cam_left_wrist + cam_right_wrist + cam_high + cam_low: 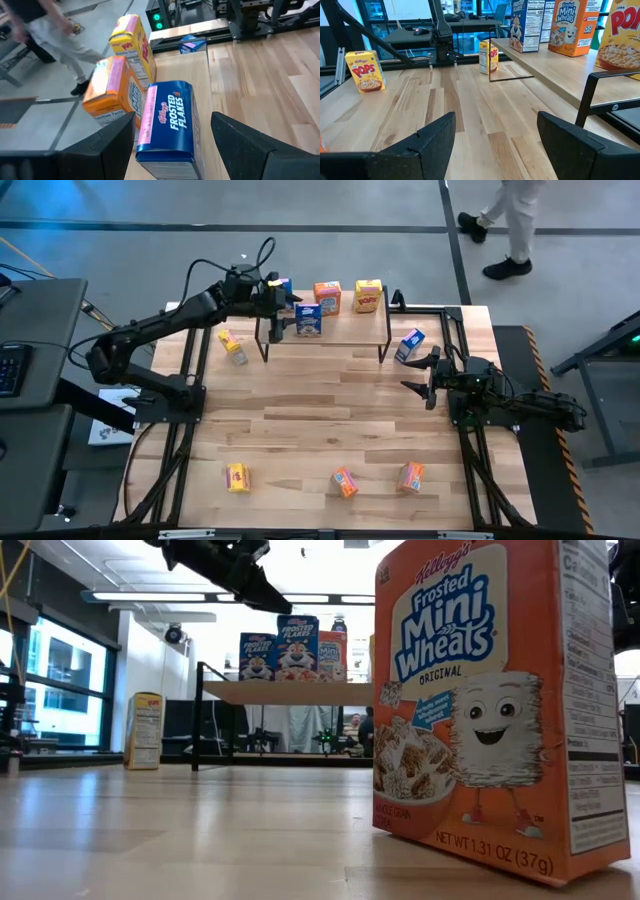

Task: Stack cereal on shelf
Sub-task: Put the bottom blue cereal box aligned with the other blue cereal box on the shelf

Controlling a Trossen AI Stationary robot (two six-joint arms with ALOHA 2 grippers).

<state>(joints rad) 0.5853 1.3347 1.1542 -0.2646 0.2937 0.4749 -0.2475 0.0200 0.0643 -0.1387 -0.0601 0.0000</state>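
Observation:
The shelf (325,330) stands at the table's far side, its plank top on dark legs. On it stand two blue cereal boxes (308,320) (257,655), an orange one (327,297) and a yellow one (368,296). My left gripper (276,315) hovers over the shelf's left end, open. In its wrist view the fingers stand on either side of a blue Frosted Flakes box (167,125), apart from it. My right gripper (424,373) waits open above the table, right of the shelf, near a blue box (410,345) standing upright.
A yellow box (232,345) stands on the table by the shelf's left legs. Near the table's near edge stand a yellow box (238,477) and two orange ones (345,482) (411,477). The middle of the table is bare wood. A person (505,225) walks beyond the far edge.

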